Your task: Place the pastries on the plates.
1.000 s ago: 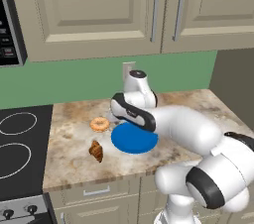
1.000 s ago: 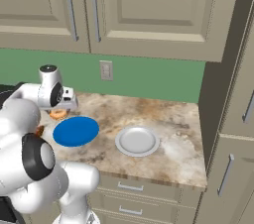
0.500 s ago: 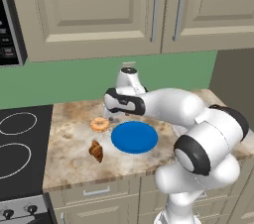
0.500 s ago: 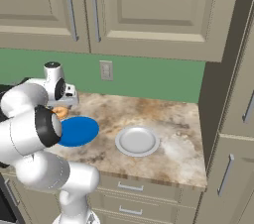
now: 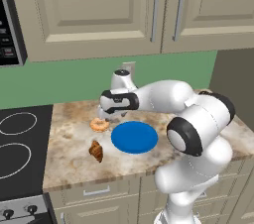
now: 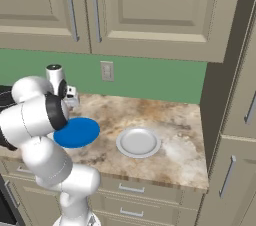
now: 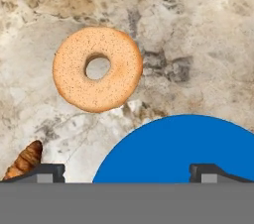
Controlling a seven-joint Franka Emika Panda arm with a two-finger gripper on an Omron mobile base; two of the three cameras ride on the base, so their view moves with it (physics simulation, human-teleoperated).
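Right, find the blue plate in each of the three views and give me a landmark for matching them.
Left base view: the blue plate lies mid-counter, just right of the donut.
Right base view: the blue plate sits at the counter's left, partly behind the arm, left of the white plate.
Hand view: the blue plate fills the lower right, below the donut.
Shared landmark: the blue plate itself, the one bright blue disc on the marbled counter.
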